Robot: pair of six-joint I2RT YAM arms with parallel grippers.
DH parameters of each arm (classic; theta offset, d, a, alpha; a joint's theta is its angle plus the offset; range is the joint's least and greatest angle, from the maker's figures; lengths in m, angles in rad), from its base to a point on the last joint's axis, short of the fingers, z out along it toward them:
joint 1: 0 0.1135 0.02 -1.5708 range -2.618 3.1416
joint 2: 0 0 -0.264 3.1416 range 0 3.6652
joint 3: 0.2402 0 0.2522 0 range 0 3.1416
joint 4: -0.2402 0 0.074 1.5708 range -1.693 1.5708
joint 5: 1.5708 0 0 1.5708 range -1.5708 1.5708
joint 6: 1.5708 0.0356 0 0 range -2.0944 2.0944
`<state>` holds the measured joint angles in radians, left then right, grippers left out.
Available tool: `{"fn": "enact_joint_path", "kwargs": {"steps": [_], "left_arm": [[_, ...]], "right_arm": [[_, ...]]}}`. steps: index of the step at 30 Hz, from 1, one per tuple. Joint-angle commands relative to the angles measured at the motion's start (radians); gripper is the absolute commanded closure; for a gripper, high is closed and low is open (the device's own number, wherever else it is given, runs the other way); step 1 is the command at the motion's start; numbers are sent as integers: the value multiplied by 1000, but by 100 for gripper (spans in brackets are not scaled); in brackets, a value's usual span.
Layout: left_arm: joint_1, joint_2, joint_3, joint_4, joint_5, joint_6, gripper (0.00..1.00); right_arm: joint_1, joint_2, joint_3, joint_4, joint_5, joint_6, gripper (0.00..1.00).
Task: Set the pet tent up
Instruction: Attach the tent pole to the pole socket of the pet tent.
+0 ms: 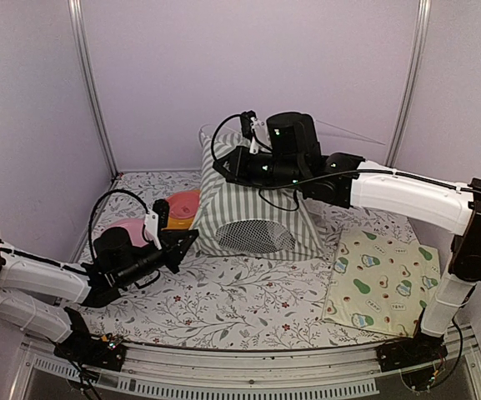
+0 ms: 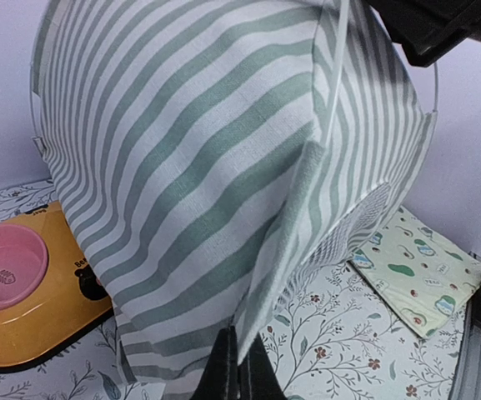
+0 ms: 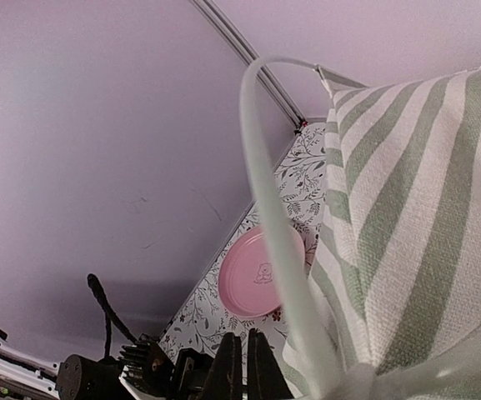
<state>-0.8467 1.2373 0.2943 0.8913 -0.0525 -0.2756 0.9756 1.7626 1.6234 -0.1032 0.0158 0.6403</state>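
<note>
The pet tent [image 1: 257, 218] stands in the middle of the table, sage-green and white striped, its round mesh window [image 1: 261, 236] facing the front. My left gripper [image 1: 190, 237] is at the tent's lower left corner. In the left wrist view it [image 2: 240, 367] is shut on a hanging edge of the striped fabric [image 2: 207, 167]. My right gripper [image 1: 222, 164] is up at the tent's top left. Seen from the right wrist, it [image 3: 242, 367] is shut with nothing visible between its fingertips. A thin white pole [image 3: 265, 192] arches just to its right, along the fabric [image 3: 407, 233].
The orange double pet bowl [image 2: 32, 317] with a pink dish [image 2: 7, 267] lies left of the tent, close to my left arm. The avocado-print mat [image 1: 382, 283] lies flat at the right. Purple walls and metal frame posts [image 1: 90, 92] close in the back and sides.
</note>
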Motion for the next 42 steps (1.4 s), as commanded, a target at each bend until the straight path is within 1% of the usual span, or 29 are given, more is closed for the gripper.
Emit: {"fn": "enact_joint_path", "kwargs": {"steps": [1,13,42], "left_arm": [[-18,-2,-29,-55,12,21,100],[-22,27,-37,-37,10,17,100],[-22,-54,-31,-72,9,30,100]], "right_arm": [[-68,-27,15,90,159,-100,100],[-69,-31,16,102,135,-86,100],[-68,-9,-11,87,139,-83,100]]}}
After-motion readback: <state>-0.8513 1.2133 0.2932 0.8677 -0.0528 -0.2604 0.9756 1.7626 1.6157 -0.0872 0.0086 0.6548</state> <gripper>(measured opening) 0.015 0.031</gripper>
